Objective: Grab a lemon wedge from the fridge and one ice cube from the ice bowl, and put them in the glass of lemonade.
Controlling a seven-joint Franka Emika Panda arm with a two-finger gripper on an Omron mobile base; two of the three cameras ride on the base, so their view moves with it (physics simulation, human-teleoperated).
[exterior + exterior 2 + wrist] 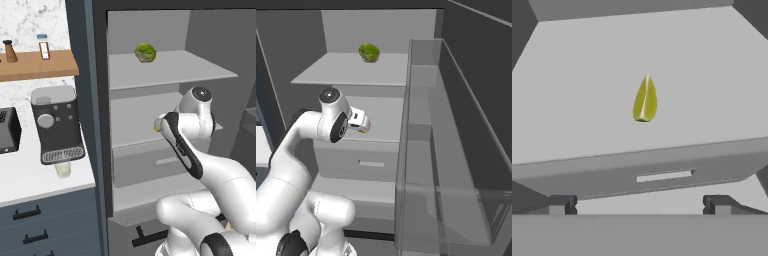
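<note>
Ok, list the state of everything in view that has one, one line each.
fridge: door open, shelves exposed.
lemon wedge: lying on the middle shelf, not held.
hand: open, short of the wedge, holding nothing.
fridge drawer: shut.
leafy green ball: sitting on the top shelf.
glass of lemonade: upright on the counter under the coffee machine.

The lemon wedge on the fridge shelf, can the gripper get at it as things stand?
Probably yes: the lemon wedge lies alone on the bare shelf, and the open gripper faces it with nothing between.

Kitchen, open fridge [150,80], coffee machine [55,125] on counter [30,180]
</note>
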